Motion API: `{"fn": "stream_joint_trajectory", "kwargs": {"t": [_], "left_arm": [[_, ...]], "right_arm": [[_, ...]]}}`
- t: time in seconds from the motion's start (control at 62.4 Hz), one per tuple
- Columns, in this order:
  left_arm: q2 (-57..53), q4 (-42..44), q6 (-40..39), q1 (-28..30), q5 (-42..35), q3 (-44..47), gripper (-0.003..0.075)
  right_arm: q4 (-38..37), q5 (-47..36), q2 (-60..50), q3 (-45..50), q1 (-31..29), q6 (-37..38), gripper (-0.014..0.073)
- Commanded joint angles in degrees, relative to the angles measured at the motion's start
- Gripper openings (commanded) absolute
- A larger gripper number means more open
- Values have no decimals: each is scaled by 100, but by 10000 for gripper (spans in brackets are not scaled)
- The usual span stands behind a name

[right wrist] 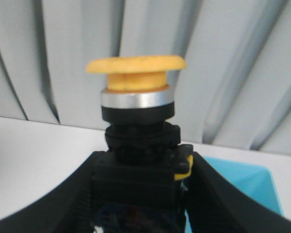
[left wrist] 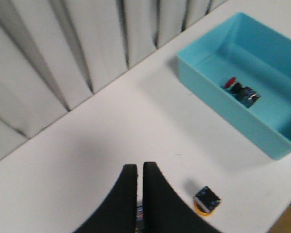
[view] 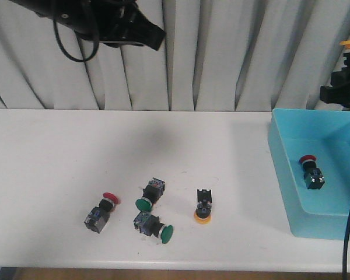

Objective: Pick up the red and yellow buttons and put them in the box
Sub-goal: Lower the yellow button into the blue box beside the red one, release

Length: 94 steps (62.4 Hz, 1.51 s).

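Above the blue box (view: 283, 169) at the counter's (view: 58, 175) right end, the right claw (right wrist: 136, 194) grips a yellow button (right wrist: 136, 73) upright by its body. One red button (view: 311, 172) lies inside the box; another red button (view: 102, 211) and a second yellow button (view: 203, 209) lie on the counter beside two green buttons (view: 150, 194). Raised at left, the left claw (left wrist: 136, 194) is closed and empty.

A red-capped button (view: 102, 210) is laid on its side on the counter, cap toward the back. A yellow-capped button (view: 203, 207) is stood cap-down near the front edge, black body upward. A second yellow-capped button (right wrist: 137, 131) is held upright, cap uppermost, above the far rim of the box, its black body clamped between the fingers (right wrist: 218, 194). The turquoise box (view: 283, 169) is located at the counter's right end; one red-capped button (view: 311, 171) is laid on its floor.
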Motion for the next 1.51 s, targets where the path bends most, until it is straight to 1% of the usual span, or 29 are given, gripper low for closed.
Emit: {"fn": "stream_joint_trajectory", "kwargs": {"t": [0.0,0.096,0.16,0.305,0.385,0.481,0.673,0.849,1.106,1.202,1.282,1.491], "left_arm": [[-412,634,-320,-16,-215,-175,-8],[-553,1126,-577,-16,-109,-175,-8],[-642,1292,-620,-16,-36,-175,-8],[-850,1310,-619,-16,27,-170,-8],[-936,1305,-619,-16,85,-170,-8],[-1009,1305,-619,-16,124,-170,-8],[-1069,1305,-619,-16,142,-93,-8],[-1069,1305,-619,-16,128,129,-8],[-1063,1305,-619,-16,117,257,-8],[-1063,1305,-619,-16,117,257,-8],[-1063,1305,-619,-16,124,257,-8],[-1063,1295,-619,-16,125,257,-8]], "right_arm": [[145,-23,130,-376,-385,201,50],[133,424,534,-579,-737,495,54],[75,673,821,-696,-912,569,55],[55,947,1472,-887,-1223,647,59],[-42,992,1807,-973,-1299,662,62],[-231,1102,2178,-1084,-1293,665,62],[-657,1436,2836,-1339,-1293,1035,70],[-959,1543,3237,-1461,-1293,1255,90],[-984,1511,3668,-1461,-1293,1291,129],[-984,1496,3806,-1461,-1293,1295,155],[-978,1468,3907,-1461,-1293,1309,195],[-968,1289,3999,-1461,-1293,1309,357]]}}
